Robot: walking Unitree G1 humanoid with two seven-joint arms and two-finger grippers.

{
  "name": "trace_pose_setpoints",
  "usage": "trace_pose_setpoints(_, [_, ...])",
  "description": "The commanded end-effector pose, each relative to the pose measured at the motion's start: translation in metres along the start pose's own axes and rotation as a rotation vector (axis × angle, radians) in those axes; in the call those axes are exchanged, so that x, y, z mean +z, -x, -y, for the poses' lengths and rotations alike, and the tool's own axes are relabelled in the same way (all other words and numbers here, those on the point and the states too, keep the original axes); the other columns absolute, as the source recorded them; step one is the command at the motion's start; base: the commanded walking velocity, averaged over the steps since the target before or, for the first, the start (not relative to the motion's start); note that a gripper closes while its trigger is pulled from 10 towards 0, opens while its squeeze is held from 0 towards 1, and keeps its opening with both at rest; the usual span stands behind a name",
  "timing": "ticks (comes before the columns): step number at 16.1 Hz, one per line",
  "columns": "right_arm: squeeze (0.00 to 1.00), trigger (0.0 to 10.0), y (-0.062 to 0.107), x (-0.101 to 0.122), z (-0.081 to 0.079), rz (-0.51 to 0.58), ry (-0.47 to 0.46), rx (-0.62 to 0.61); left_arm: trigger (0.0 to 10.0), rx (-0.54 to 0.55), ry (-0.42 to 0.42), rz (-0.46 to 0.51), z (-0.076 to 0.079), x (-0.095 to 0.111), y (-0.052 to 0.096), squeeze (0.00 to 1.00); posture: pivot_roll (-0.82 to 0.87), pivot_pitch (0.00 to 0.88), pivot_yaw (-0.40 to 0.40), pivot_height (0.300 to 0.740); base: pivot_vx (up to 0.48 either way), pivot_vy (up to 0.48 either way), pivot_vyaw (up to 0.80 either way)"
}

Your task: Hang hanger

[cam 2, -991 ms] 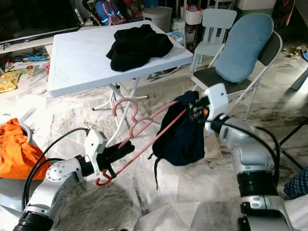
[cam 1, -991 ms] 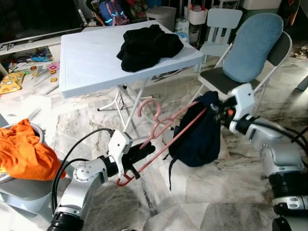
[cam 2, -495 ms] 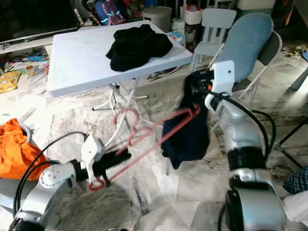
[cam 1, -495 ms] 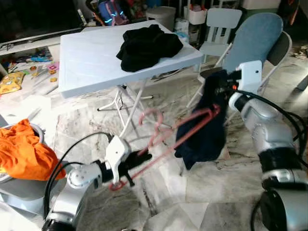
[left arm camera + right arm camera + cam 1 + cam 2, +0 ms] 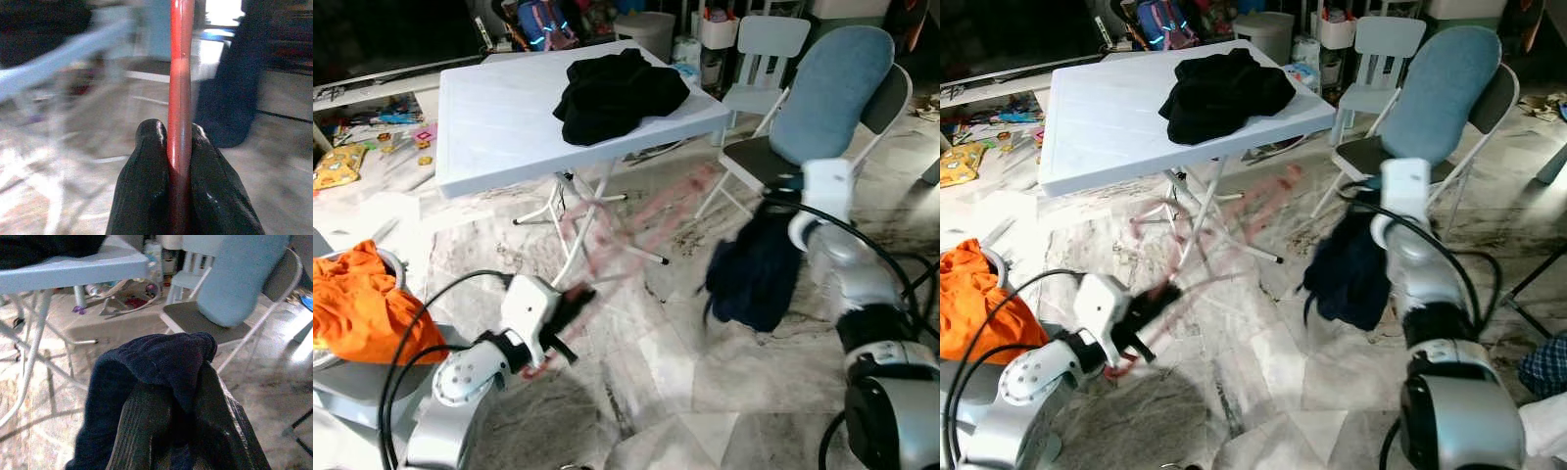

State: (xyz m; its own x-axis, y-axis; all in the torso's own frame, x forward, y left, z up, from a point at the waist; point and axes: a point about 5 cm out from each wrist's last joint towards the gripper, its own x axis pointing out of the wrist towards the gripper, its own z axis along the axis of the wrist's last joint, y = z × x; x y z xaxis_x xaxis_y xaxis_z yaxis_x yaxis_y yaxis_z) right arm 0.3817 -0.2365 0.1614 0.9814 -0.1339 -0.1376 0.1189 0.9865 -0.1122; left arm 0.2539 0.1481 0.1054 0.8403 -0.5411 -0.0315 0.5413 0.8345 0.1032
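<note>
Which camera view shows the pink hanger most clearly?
The left wrist view: the hanger is sharp, pinched in the left tool. Both eye views show a motion-blurred pink smear.

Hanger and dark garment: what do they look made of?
The hanger looks like smooth red-pink plastic with a slight gloss, though coated metal is possible. The dark garment is soft navy fabric, seemingly knit: it folds and drapes limply.

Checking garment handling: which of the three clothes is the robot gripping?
The navy garment, clamped by the right gripper; black clothes lie on the table, orange in the basket.
</note>
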Motion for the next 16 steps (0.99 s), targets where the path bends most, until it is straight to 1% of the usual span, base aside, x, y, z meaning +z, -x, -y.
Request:
trace_pose_setpoints(1, [0.00, 0.0, 0.001, 0.004, 0.006, 0.033, -0.025, -0.019, 0.0, 0.128, -0.022, 0.017, -0.009, 0.004, 0.005, 0.00, -0.08, 0.000, 0.042, 0.740, 0.000, 0.000, 0.00])
trace_pose_setpoints(2, [0.00, 0.0, 0.005, -0.001, 0.008, 0.044, -0.060, -0.008, 2.2, 0.247, -0.009, 0.022, -0.010, 0.002, 0.008, 0.00, -0.08, 0.000, 0.042, 0.740, 0.000, 0.000, 0.00])
trace_pose_setpoints(3, [0.00, 0.0, 0.009, -0.004, 0.008, 0.061, -0.062, 0.014, 3.7, 0.328, -0.029, 0.013, -0.011, 0.003, 0.009, 0.00, -0.08, 0.000, 0.043, 0.740, 0.000, 0.000, 0.00])
trace_pose_setpoints(4, [0.00, 0.0, 0.013, -0.007, 0.003, 0.073, -0.084, 0.067, 10.0, 0.376, -0.032, -0.013, -0.012, 0.002, 0.008, 0.00, -0.07, 0.000, 0.045, 0.740, 0.000, 0.000, 0.00])
trace_pose_setpoints(5, [0.00, 0.0, 0.018, -0.010, -0.003, 0.085, -0.101, 0.129, 10.0, 0.404, -0.034, -0.013, -0.012, 0.002, 0.008, 0.00, -0.07, 0.000, 0.047, 0.740, 0.000, 0.000, 0.00])
trace_pose_setpoints(6, [0.00, 0.0, 0.022, -0.010, -0.007, 0.095, -0.099, 0.167, 10.0, 0.411, -0.023, -0.011, -0.012, 0.003, 0.008, 0.00, -0.07, 0.000, 0.049, 0.740, 0.000, 0.000, 0.00])
trace_pose_setpoints(7, [0.00, 0.0, 0.030, -0.010, -0.016, 0.118, -0.115, 0.247, 10.0, 0.433, -0.003, -0.006, -0.013, 0.004, 0.008, 0.00, -0.07, 0.000, 0.051, 0.740, 0.000, 0.000, 0.00])
trace_pose_setpoints(8, [0.00, 1.1, 0.039, -0.008, -0.024, 0.151, -0.122, 0.315, 10.0, 0.465, 0.000, 0.002, -0.015, 0.007, 0.008, 0.00, -0.07, 0.000, 0.059, 0.740, 0.000, 0.000, 0.00])
trace_pose_setpoints(9, [0.00, 3.9, 0.049, -0.005, -0.032, 0.183, -0.111, 0.382, 10.0, 0.491, -0.009, 0.014, -0.019, 0.010, 0.008, 0.00, -0.08, 0.000, 0.065, 0.740, 0.000, 0.000, 0.00])
trace_pose_setpoints(10, [0.00, 10.0, 0.055, -0.002, -0.033, 0.198, -0.070, 0.371, 10.0, 0.530, 0.003, 0.034, -0.023, 0.013, 0.007, 0.00, -0.08, 0.000, 0.075, 0.740, 0.000, 0.000, 0.00])
trace_pose_setpoints(11, [0.00, 10.0, 0.059, 0.001, -0.034, 0.210, -0.123, 0.371, 10.0, 0.522, 0.019, 0.041, -0.021, 0.013, 0.005, 0.00, -0.09, 0.000, 0.076, 0.740, 0.000, 0.000, 0.00])
trace_pose_setpoints(13, [0.00, 10.0, 0.062, 0.006, -0.037, 0.234, -0.135, 0.375, 10.0, 0.507, 0.037, 0.042, -0.016, 0.013, 0.002, 0.00, -0.09, 0.000, 0.077, 0.740, 0.000, 0.000, 0.00])
trace_pose_setpoints(14, [0.00, 10.0, 0.064, 0.011, -0.040, 0.276, -0.136, 0.363, 10.0, 0.503, 0.048, 0.046, -0.013, 0.014, 0.000, 0.00, -0.09, 0.000, 0.074, 0.740, 0.270, 0.000, 0.00])
trace_pose_setpoints(15, [0.00, 10.0, 0.066, 0.013, -0.042, 0.285, -0.183, 0.385, 10.0, 0.506, 0.052, 0.051, -0.011, 0.015, -0.002, 0.00, -0.09, 0.000, 0.073, 0.740, 0.289, 0.000, 0.00])
trace_pose_setpoints(16, [0.00, 10.0, 0.067, 0.012, -0.043, 0.271, -0.161, 0.356, 10.0, 0.509, 0.060, 0.057, -0.011, 0.016, -0.004, 0.00, -0.08, 0.000, 0.070, 0.740, 0.307, 0.000, 0.00])
